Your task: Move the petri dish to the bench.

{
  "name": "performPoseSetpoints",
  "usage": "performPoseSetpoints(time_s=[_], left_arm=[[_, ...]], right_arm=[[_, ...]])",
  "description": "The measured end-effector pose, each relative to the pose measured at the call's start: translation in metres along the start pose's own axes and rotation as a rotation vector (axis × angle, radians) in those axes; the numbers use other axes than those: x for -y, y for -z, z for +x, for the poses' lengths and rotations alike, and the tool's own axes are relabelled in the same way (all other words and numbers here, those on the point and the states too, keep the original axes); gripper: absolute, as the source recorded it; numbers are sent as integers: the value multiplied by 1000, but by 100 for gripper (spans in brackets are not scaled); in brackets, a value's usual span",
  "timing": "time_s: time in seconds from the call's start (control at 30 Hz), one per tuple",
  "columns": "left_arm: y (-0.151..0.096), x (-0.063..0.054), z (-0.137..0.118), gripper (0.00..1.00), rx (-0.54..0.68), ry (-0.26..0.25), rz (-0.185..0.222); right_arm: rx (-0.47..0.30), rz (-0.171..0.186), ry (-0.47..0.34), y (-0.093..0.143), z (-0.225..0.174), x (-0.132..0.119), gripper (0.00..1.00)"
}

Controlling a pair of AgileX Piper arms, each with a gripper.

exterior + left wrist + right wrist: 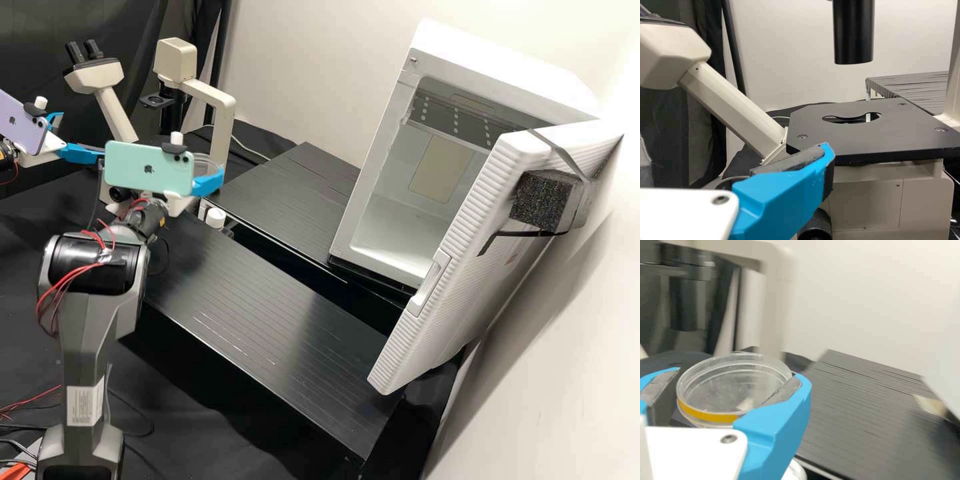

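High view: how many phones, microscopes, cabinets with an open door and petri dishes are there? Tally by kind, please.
Phones: 2 (mint phone, purple phone)
Microscope: 1
Open-doored cabinet: 1
Petri dish: 1
Total: 5

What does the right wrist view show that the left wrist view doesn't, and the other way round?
The right wrist view has the clear petri dish with its yellow band, held in the right gripper. The left wrist view has the microscope's cream viewing head, focus knob and the opening in its black stage. Both share blue fingers, microscope parts, a dark ribbed surface and the pale wall.
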Motion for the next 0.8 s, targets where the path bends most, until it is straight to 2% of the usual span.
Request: performPoseSetpoints(time_s=[0.17, 0.3, 0.6, 0.8], left_arm=[[0, 0, 0, 100, 0, 0, 0], [0, 0, 0, 100, 0, 0, 0], [0, 0, 0, 100, 0, 0, 0], [0, 0, 0, 100, 0, 0, 0]], right_arm=[[57, 43, -68, -30, -24, -15, 0], [104, 60, -124, -56, -49, -23, 0], [214, 9, -167, -100, -94, -15, 0], [297, 14, -214, -125, -112, -17, 0]])
